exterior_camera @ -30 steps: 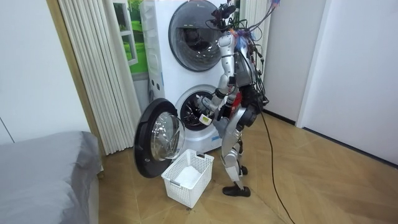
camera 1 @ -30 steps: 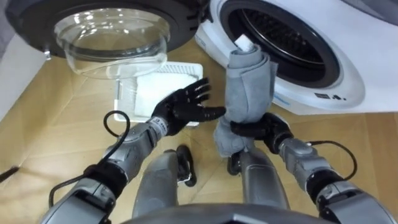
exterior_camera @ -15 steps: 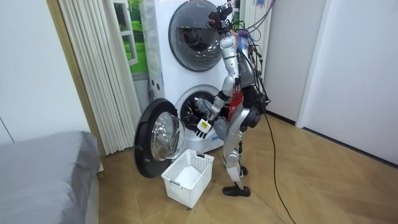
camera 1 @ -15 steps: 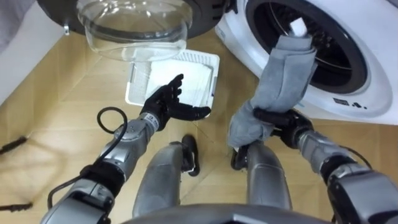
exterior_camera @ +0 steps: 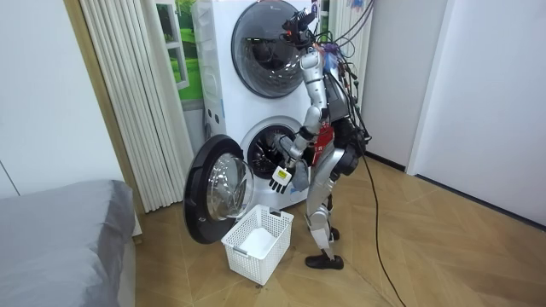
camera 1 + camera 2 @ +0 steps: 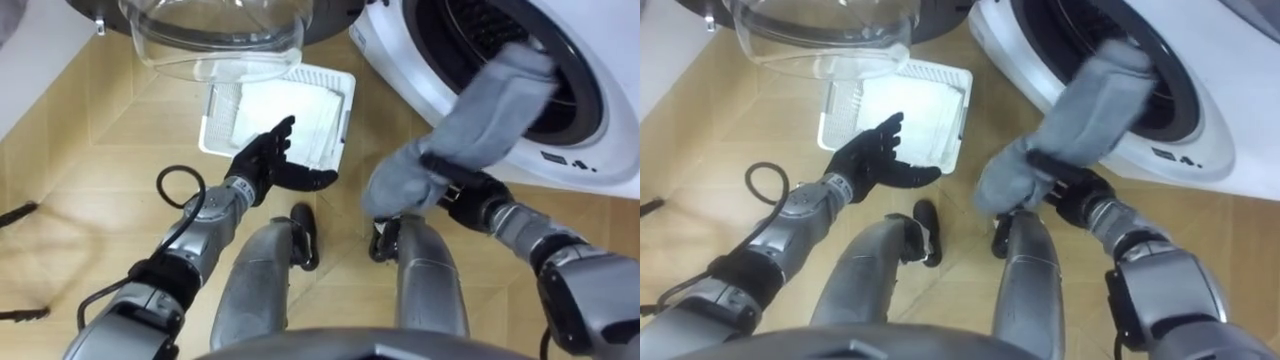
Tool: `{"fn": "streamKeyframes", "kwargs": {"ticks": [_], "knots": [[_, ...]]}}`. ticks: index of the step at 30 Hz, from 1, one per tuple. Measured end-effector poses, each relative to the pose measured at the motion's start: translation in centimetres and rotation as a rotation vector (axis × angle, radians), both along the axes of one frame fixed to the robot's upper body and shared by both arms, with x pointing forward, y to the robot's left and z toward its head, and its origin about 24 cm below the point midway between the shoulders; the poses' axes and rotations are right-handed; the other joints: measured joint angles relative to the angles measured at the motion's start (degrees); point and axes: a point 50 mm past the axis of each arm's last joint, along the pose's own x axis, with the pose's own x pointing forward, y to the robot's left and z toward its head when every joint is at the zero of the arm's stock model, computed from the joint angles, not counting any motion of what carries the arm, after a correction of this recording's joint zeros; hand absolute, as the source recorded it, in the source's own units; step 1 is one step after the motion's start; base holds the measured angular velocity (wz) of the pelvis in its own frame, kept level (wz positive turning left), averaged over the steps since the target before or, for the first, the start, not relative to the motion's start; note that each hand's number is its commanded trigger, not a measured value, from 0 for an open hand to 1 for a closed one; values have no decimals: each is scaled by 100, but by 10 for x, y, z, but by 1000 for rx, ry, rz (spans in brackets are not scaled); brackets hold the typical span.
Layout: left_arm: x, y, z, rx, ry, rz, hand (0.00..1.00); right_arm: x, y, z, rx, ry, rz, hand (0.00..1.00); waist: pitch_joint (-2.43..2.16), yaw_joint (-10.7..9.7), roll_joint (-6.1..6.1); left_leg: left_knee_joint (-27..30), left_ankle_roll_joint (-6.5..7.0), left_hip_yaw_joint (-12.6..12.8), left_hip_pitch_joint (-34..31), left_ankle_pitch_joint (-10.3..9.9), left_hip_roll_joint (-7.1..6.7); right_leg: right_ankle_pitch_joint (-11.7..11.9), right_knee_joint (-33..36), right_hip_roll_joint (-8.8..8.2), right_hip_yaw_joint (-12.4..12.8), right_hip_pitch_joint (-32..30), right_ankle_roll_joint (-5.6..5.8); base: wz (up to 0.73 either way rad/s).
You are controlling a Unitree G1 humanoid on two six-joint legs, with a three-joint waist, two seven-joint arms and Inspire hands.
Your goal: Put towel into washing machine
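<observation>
One grey towel is clamped in my right hand, whose fingers curl round its middle and are partly buried in the cloth. Its upper end reaches the mouth of the washing machine, but I cannot tell whether it is past the rim. My left hand hangs with its fingers spread above the white laundry basket, below the open glass door.

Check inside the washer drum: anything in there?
The towel, gripped by the right hand, pokes its top end into the drum mouth. Beside it shows dark ribbed wall, nothing else seen. The towel covers much of the opening.
</observation>
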Motion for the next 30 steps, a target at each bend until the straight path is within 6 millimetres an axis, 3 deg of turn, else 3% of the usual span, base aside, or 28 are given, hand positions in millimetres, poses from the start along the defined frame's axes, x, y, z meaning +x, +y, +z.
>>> {"fn": "streamKeyframes", "kwargs": {"ticks": [5,7,13,14,16,19,21,22,23,24,25,26,27,28,30], "knots": [[5,-2,4,-2,-3,31,0,9,-17,12,54,-49,-150,100,-3,10,16,136,42,34,-253,21,-32,-34,186,-100,-23,-245,-1,11],[4,-4,4,3,-1,39,0,15,-21,17,67,-55,-203,100,-5,-8,11,132,93,42,-283,58,-179,-118,374,-229,30,-371,32,24],[-2,-5,4,12,-6,70,0,34,-31,37,95,-79,-299,100,-13,-41,-11,147,156,160,-384,85,-300,-154,630,-380,177,-609,69,5],[-2,-5,5,13,-12,74,0,38,-31,40,97,-73,-316,100,-14,-55,-32,148,176,189,-416,96,-316,-154,672,-413,185,-658,69,8],[-5,-3,6,10,-23,99,0,45,-29,46,129,-65,-350,100,-7,-137,-201,142,209,271,-445,126,-397,-201,843,-519,268,-795,82,14],[-10,2,4,18,-14,111,0,54,-27,54,153,-49,-382,100,-17,-235,-330,164,227,323,-453,127,-386,-206,859,-542,271,-804,92,3],[-13,5,3,25,-14,114,0,59,-25,58,172,-40,-396,96,-17,-302,-354,182,241,324,-491,126,-378,-196,850,-547,253,-814,108,6],[-16,7,4,31,-19,115,0,62,-24,61,186,-39,-402,70,-20,-344,-368,239,261,336,-535,115,-367,-196,873,-552,253,-850,114,0],[-18,8,3,36,-17,117,0,64,-23,62,193,-39,-409,31,-21,-356,-383,254,271,349,-552,110,-369,-198,896,-562,262,-876,118,0],[-22,9,1,43,-9,126,0,66,-24,64,210,-40,-432,0,-18,-396,-389,309,282,359,-574,107,-386,-208,928,-594,261,-897,136,3],[-23,9,1,45,-6,132,0,66,-24,65,214,-37,-441,30,-16,-420,-394,322,288,364,-581,107,-394,-214,949,-612,260,-905,146,9],[-27,10,1,51,-9,142,0,69,-23,68,210,-27,-448,53,-18,-459,-418,346,309,402,-613,95,-395,-233,1000,-637,269,-942,158,6],[-27,11,4,60,-25,146,0,73,-22,72,203,-17,-453,53,-9,-485,-471,363,321,435,-649,92,-397,-237,1031,-658,280,-999,153,5],[-29,12,3,61,-23,152,0,75,-22,74,198,-9,-457,40,-13,-507,-491,370,325,439,-664,95,-398,-238,1043,-668,277,-1011,153,10],[-29,13,7,69,-47,162,0,83,-20,83,217,11,-484,32,-16,-698,-546,399,357,512,-673,86,-400,-287,1117,-730,267,-1021,177,19]]}}
